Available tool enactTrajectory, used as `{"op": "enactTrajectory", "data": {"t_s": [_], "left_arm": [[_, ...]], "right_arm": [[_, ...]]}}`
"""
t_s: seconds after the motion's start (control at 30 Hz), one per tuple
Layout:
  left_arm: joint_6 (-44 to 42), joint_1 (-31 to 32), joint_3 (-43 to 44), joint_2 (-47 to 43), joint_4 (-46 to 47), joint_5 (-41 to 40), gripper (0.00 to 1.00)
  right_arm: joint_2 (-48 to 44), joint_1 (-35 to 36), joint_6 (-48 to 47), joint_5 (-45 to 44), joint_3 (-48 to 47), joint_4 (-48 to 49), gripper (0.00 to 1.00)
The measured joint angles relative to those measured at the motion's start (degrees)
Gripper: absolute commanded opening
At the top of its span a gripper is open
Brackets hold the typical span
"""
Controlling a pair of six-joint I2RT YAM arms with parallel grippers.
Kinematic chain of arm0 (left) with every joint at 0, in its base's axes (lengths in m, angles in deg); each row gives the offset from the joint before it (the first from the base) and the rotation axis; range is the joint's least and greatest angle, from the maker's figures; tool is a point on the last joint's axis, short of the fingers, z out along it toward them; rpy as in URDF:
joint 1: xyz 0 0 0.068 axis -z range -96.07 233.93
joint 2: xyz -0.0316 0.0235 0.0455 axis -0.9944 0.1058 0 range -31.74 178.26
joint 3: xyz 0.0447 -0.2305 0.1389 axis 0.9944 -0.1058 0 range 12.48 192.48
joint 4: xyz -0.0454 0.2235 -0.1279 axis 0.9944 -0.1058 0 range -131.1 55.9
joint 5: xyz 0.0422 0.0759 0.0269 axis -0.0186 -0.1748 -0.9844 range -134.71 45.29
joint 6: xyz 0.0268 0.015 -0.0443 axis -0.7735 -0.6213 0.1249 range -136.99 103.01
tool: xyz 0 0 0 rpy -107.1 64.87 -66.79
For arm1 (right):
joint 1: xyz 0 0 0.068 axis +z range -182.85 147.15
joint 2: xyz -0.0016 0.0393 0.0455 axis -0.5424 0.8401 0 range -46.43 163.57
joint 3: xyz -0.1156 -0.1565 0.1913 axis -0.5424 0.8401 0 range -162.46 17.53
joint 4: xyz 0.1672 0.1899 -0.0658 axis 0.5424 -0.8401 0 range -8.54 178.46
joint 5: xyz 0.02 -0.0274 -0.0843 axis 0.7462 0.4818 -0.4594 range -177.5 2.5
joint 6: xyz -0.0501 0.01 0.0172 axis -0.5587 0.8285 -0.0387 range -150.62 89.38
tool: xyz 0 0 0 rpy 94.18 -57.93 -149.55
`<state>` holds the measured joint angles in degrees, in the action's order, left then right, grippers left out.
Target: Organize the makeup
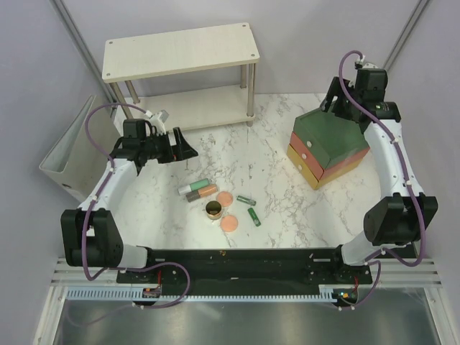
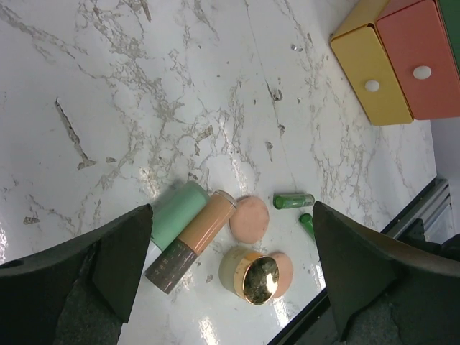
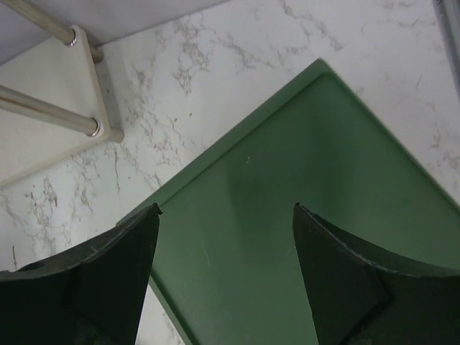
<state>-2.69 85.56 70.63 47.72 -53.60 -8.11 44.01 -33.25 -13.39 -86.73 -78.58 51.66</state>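
- Left wrist: my left claw (image 2: 231, 215) gapes above the mint tube (image 2: 178, 214) and jar (image 2: 248, 275) (touching neither).
- Fingers spread, my right claw (image 3: 226, 210) hangs over the green box (image 3: 323, 180).

Mint-green tube (image 1: 193, 188), peach discs (image 1: 225, 198), white-veined marble table (image 1: 273, 180)

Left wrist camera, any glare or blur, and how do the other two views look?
Left wrist view: bright glare on the white marble table near the gold-lidded round jar, whose lid glints; the dark left fingers look soft. Right wrist view: faint sheen on the green drawer-box top, right fingers soft. Top external view: even light, sharp, soft shadows.
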Motion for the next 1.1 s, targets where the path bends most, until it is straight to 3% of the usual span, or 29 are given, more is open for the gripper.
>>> {"op": "enactTrajectory", "data": {"t_s": [0.2, 0.4, 0.63, 0.9, 1.07, 1.1], "left_arm": [[2.1, 1.49, 1.95, 0.87, 0.79, 3.89, 0.99], [6.73, 11.89, 11.39, 8.28, 3.23, 5.01, 0.99], [6.84, 29.11, 31.89, 19.74, -3.72, -5.01, 0.99], [6.36, 37.0, 52.72, 33.66, -9.92, -10.84, 0.99], [10.21, 37.27, 61.22, 42.66, -10.05, -8.07, 0.86], [11.93, 37.24, 61.48, 43.78, -9.33, -6.86, 0.75]], "right_arm": [[-0.07, -1.68, 1.01, 3.56, 2.86, -1.11, 0.89], [-0.7, -3.65, 1.03, 4.09, 2.89, -1.09, 0.89], [-0.7, -4.52, 1.03, 5.79, 3.13, -1.09, 0.9], [-0.63, -5.01, 0.96, 6.36, 4.98, -1.14, 0.89], [-0.04, -5.01, 0.76, 7.26, 5.11, -1.07, 0.89], [0.22, -5.03, 0.72, 7.56, 5.11, -1.01, 0.89]]}}
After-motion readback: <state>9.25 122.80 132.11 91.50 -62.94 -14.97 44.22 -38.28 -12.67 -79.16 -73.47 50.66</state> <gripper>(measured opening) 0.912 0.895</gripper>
